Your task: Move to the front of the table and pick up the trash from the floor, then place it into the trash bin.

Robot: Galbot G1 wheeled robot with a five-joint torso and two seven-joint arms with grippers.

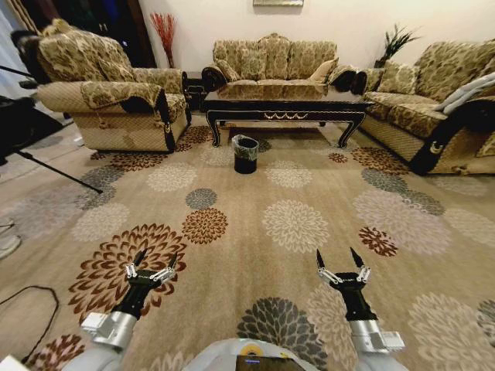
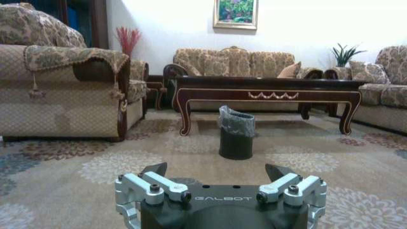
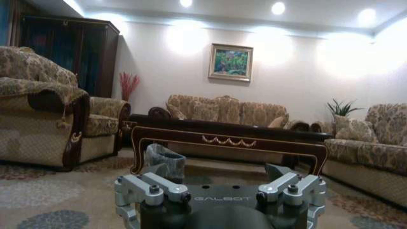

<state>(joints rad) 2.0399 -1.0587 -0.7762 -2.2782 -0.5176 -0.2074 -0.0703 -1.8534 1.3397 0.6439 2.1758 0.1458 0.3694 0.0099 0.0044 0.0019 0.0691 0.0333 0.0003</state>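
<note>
left gripper (image 1: 152,260) fingers released | right gripper (image 1: 341,257) fingers released | trash bin (image 1: 245,153) before table (image 1: 285,101)

One word can be read — "GALBOT", in pale capitals on the dark body of the left tool (image 2: 219,177), between its two silver finger mounts. The same word stands in the same place on the right tool (image 3: 219,177). Nothing else carries legible text — no numbers, no signs.
</note>
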